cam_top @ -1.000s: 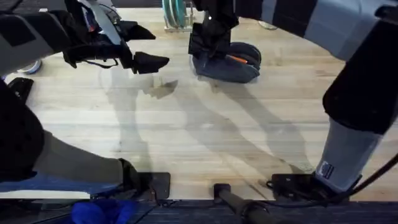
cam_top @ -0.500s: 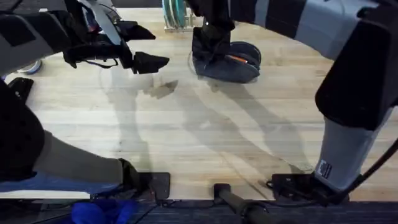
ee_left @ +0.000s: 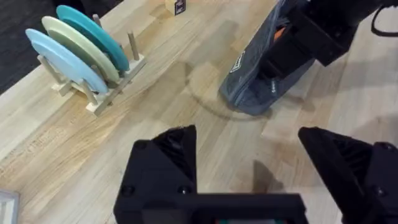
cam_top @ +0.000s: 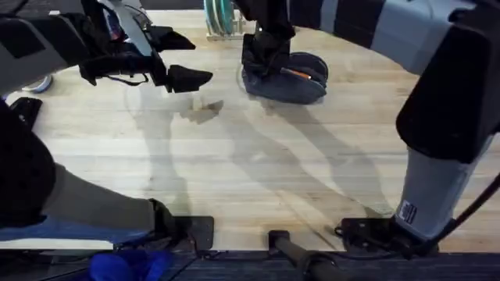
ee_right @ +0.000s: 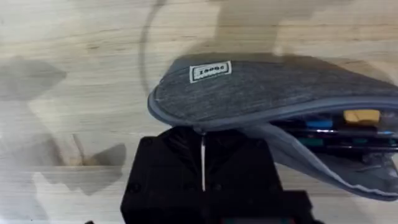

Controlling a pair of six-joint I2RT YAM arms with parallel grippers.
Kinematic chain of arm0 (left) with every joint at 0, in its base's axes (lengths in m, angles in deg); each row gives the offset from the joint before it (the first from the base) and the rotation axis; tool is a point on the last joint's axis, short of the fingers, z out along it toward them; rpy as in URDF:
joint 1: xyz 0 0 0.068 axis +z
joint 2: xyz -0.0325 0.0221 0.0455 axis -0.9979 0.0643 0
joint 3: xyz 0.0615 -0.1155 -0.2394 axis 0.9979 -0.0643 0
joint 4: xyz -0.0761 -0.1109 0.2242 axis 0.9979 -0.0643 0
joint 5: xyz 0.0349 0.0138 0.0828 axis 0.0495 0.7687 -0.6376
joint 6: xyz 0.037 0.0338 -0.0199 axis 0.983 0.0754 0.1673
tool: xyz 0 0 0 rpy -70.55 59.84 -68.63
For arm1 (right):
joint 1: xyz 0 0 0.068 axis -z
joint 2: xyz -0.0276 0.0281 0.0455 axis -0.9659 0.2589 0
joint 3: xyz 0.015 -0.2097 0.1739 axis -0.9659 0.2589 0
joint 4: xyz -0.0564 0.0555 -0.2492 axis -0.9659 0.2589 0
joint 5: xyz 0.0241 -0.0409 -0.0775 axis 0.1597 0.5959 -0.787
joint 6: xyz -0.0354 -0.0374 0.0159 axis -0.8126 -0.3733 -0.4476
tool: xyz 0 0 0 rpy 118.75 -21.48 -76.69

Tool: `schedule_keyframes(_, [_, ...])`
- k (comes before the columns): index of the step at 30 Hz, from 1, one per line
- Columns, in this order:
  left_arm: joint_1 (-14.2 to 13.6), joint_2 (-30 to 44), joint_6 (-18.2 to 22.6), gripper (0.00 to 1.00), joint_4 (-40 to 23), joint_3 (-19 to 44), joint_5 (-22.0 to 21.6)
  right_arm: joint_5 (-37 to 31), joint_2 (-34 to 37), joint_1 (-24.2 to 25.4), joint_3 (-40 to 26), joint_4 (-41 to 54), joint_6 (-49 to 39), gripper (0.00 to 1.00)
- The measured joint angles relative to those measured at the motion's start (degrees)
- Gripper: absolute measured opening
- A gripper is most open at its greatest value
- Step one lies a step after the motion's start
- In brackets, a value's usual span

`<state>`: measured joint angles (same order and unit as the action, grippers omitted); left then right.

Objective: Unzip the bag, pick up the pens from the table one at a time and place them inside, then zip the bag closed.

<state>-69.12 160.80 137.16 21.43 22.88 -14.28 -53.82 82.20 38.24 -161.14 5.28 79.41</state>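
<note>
table (cam_top: 258,172): light wooden planks. it carries the pouch and a plate rack at its far side, and the bare middle is crossed by arm shadows.
right arm (cam_top: 437,117): reaches across from its base at the lower right to the far centre of the table, which brings its hand down onto one end of the pouch.
left arm (cam_top: 47,47): held up over the far left of the table, well apart from the pouch, probably parked there to leave the other arm room.
plate rack (ee_left: 93,68): wooden dowel stand holding pale blue, cream and teal plates upright, near the pouch but not touching it.
bag (cam_top: 291,78): grey-blue pencil pouch lying flat at the far centre. its zip gapes along the length, and a white label (ee_right: 209,72) sits near the closed end.
right hand (ee_right: 203,152): fingers pressed together with only a thin seam between them, right at the pouch's end by the zip. i judge it is pinching the pull tab to zip up, though the tab itself is hidden.
left hand (ee_left: 249,152): fingers spread wide, nothing between them.
pens (ee_right: 336,127): inside the open pouch, with an orange bit and dark barrels showing through the gap, so the remaining step looks like closing the zip.
</note>
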Motion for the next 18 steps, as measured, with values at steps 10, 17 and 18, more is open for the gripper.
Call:
schedule_keyframes(10, [0.0, 0.0, 0.0, 0.993, 0.0, 0.0, 0.0, 0.0, 0.0, 0.0, -0.1, 1.0, 0.0, 0.032])
schedule_keyframes(17, [0.0, 0.0, 0.0, 0.993, 0.0, 0.0, 0.0, 0.0, 0.0, -0.2, -1.0, 5.6, 0.0, 0.032])
schedule_keyframes(18, [0.0, 0.0, 0.0, 0.993, 0.0, 0.0, 0.0, 0.0, 0.0, -0.3, -1.5, 6.5, 0.0, 0.032])
